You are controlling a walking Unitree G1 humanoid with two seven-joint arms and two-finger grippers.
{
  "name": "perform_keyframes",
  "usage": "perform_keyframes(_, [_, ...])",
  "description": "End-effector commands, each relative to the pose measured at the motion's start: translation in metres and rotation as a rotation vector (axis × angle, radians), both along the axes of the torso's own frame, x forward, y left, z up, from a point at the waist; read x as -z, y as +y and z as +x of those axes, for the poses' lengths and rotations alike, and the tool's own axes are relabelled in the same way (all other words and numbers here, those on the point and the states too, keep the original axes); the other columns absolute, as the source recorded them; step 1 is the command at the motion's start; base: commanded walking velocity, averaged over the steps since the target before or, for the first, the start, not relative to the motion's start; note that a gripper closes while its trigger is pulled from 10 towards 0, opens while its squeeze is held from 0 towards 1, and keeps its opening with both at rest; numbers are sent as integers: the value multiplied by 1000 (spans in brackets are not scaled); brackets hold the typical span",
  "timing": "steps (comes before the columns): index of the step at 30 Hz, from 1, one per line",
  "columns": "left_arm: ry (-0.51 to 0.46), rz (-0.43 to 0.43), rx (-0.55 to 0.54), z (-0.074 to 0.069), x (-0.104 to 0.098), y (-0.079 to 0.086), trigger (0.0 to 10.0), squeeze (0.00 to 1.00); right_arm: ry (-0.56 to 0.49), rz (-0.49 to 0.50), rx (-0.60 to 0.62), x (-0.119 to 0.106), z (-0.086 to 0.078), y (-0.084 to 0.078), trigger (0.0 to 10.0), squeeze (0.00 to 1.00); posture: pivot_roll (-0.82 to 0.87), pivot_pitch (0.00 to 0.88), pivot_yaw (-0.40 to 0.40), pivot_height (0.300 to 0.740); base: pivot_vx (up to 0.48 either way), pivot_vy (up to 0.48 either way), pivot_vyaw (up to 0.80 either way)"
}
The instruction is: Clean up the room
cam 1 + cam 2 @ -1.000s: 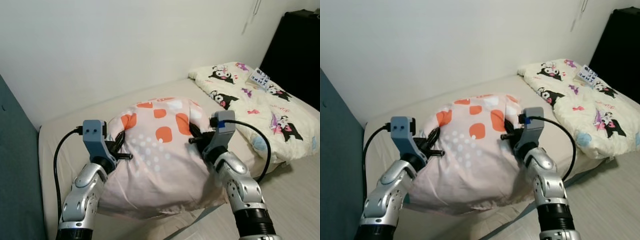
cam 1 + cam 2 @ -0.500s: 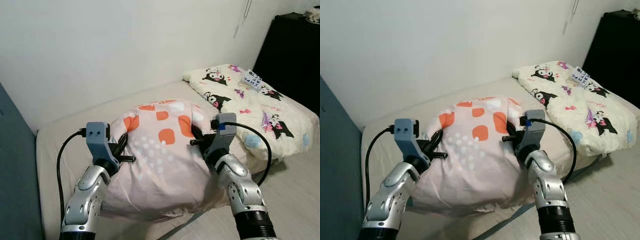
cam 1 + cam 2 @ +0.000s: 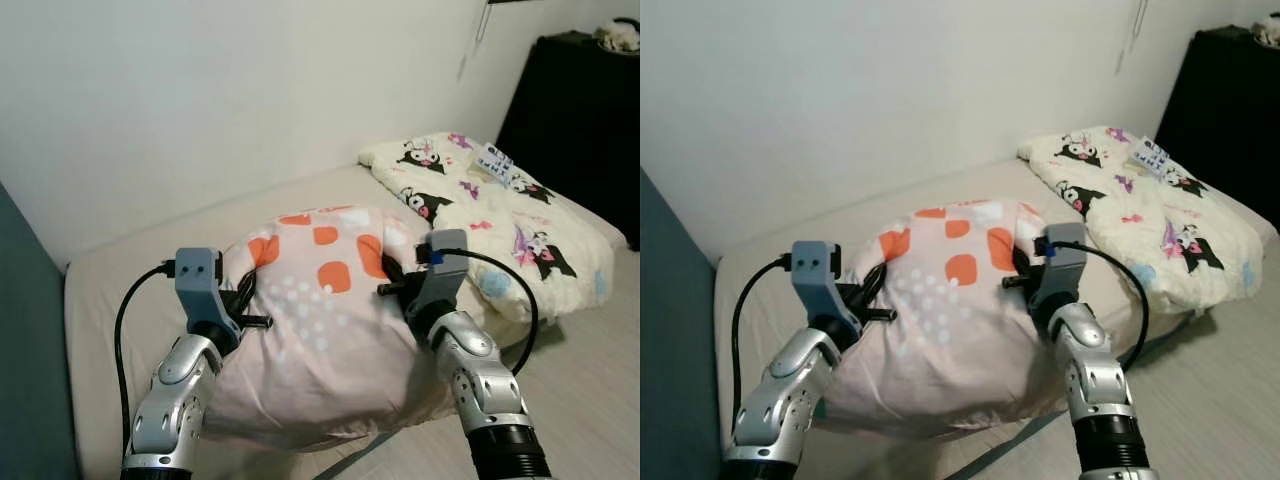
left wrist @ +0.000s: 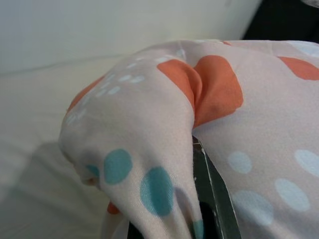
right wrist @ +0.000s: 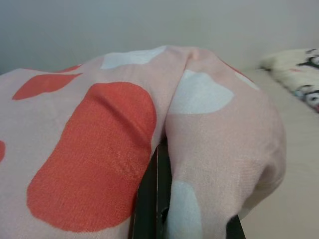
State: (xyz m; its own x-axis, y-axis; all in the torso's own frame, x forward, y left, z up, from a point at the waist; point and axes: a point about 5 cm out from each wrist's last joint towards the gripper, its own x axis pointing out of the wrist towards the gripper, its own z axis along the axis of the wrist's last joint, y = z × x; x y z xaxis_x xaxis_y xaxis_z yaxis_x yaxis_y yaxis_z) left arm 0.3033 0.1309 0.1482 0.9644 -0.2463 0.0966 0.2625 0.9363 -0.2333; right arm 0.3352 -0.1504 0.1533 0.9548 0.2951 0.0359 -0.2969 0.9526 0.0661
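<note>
Pillow: pink, with orange and white patches; held up over the near edge of the bed, between the two arms.
Left gripper: jaws pinched shut on a fold of the pillow's left side.
Right gripper: jaws pinched shut on a fold of its right side.
Handling: judged light, soft and saggy; the cloth may slip, so hold deep at both sides.
Long axis: runs roughly left to right between the grippers; its lower edge droops toward the robot.
Quilt: cartoon-printed, well apart on the bed's right end.
</note>
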Motion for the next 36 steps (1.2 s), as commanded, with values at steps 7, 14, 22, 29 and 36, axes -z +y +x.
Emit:
perform_keyframes(7, [-69,-2,13,-2,-12,-6,10000,0,-63,-9,-36,-11,0,8,10000,0,-7,75,-35,740,0,-480,800])
perform_keyframes(14, [-51,-14,-10,-1,-11,-2,10000,0,-54,19,-24,-10,1,6,10000,0,-8,73,-36,740,0,-69,229])
perform_keyframes(22, [-40,-8,-16,0,-9,-2,10000,0,-59,10,-12,-10,1,4,10000,0,-9,65,-33,740,0,0,0])
perform_keyframes(29, [-40,26,-21,2,-9,-3,10000,0,-73,-29,4,-12,3,3,10000,0,-9,63,-32,740,0,-132,273])
perform_keyframes(36, [-42,21,-30,3,-10,-2,10000,0,-71,-20,6,-13,4,2,10000,0,-8,70,-33,740,0,-411,800])
